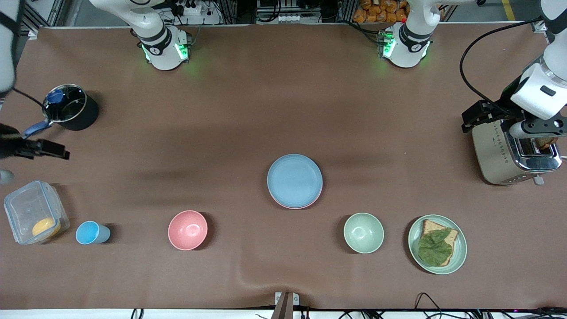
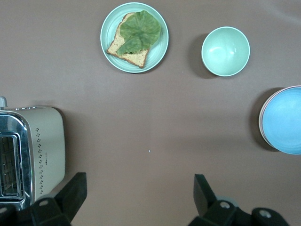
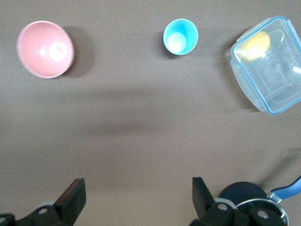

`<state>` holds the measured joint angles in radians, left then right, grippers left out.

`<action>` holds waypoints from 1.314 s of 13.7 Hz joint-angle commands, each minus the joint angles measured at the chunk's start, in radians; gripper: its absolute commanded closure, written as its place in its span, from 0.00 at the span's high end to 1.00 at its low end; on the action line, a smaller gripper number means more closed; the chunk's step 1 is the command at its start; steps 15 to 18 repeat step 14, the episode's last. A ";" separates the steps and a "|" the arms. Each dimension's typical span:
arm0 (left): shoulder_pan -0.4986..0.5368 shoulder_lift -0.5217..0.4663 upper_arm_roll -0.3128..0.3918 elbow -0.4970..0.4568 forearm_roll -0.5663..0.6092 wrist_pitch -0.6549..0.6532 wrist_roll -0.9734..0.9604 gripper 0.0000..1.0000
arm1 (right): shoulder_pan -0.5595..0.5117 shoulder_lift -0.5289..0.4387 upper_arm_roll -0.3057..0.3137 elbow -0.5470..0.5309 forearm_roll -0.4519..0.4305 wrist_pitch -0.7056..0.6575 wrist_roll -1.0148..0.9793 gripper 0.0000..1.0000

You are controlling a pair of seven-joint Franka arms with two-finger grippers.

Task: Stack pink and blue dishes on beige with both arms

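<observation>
The pastel blue plate [image 1: 294, 179] lies in the middle of the table as the top of a stack, and its edge [image 2: 284, 120] also shows in the left wrist view. Under it a thin rim of the pink plate [image 1: 288, 206] peeks out on the side nearer the front camera. The beige plate is hidden; I cannot make it out beneath the two. My left gripper [image 1: 480, 116] [image 2: 138, 181] hangs open and holds nothing, up beside the toaster. At the right arm's end my right gripper [image 1: 48, 150] [image 3: 138, 186] is open too, above bare table near the pot.
A toaster [image 1: 509, 153] stands at the left arm's end. Nearer the front camera are a green plate with bread and a leaf [image 1: 437, 244], a green bowl [image 1: 363, 232], a pink bowl [image 1: 188, 230], a blue cup [image 1: 90, 232] and a clear box [image 1: 33, 212]. A black pot [image 1: 68, 106] sits near the right gripper.
</observation>
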<state>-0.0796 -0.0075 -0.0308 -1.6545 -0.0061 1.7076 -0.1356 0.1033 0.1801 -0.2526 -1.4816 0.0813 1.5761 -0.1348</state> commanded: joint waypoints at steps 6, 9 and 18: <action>-0.003 0.011 0.009 0.019 -0.009 -0.013 0.017 1.00 | -0.105 -0.148 0.187 -0.114 -0.070 -0.036 0.017 1.00; -0.002 0.011 0.008 0.019 -0.006 -0.014 0.017 1.00 | -0.115 -0.142 0.214 -0.097 -0.087 -0.036 0.018 1.00; -0.002 0.009 0.008 0.021 -0.008 -0.017 0.010 1.00 | -0.102 -0.131 0.211 -0.095 -0.089 -0.044 0.017 1.00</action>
